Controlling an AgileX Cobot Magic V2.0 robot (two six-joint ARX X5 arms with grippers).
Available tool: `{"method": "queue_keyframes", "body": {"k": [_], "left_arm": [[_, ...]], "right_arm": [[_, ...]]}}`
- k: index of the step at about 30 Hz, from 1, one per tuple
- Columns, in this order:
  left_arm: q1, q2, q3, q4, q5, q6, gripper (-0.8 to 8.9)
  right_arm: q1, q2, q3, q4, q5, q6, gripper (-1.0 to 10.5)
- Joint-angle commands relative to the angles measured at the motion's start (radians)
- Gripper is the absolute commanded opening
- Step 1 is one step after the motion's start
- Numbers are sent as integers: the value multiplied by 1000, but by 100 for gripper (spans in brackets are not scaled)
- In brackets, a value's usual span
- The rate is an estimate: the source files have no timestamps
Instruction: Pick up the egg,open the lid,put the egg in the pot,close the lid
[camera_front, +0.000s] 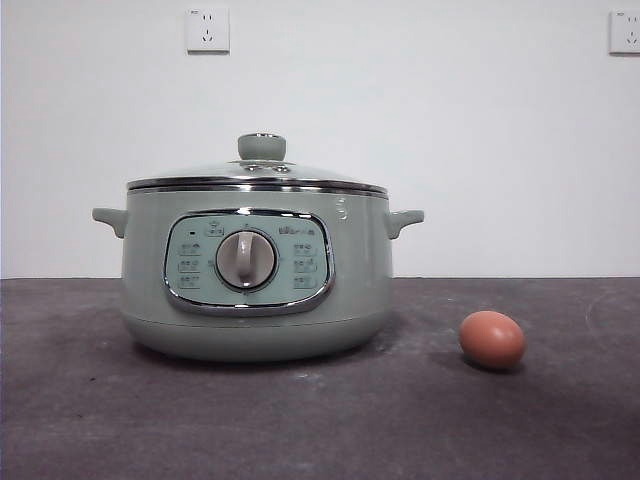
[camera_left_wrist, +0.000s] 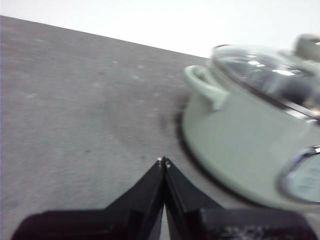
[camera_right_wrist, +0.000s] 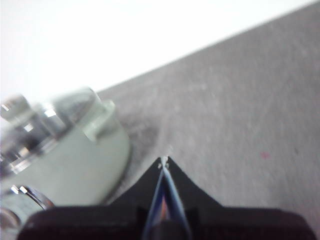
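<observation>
The pale sage-green pot (camera_front: 256, 270) stands on the dark table left of centre, its dial facing the front camera. The glass lid (camera_front: 258, 172) with its green knob sits shut on it. A reddish-brown egg (camera_front: 492, 339) lies on the table to the pot's right, apart from it. My left gripper (camera_left_wrist: 163, 161) is shut and holds nothing, hovering beside the pot (camera_left_wrist: 250, 145) on its handle side. On the pot's other side my right gripper (camera_right_wrist: 164, 161) is also shut and bare, with the pot (camera_right_wrist: 65, 155) close by. A bit of the egg shows behind the fingers in the right wrist view. Neither arm shows in the front view.
A white wall with two sockets (camera_front: 207, 29) rises behind the grey table (camera_front: 320, 420). Open table surface lies in front of the pot and around the egg.
</observation>
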Motion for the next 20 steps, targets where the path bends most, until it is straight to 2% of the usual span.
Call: {"method": "queue_keyframes", "body": {"k": [1,6,11,15,20], "left_arm": [[2,0,67,-29,33,-57,-6],[2,21,194,-119,89,-56,-6],[2,87,324,-246,179,-3,-6],[2,162,426,-375,257,76,-6],[2,267,550,-493,368,151,-6]], "right_arm": [[1,28,53,-14,-13,7,-11],[1,123,184,-124,-110,-89,-11],[3,269,368,-320,-187,-238,-11],[3,390,521,-477,-212,-371,-11],[3,540,711,-674,-213,-484,-11]]}}
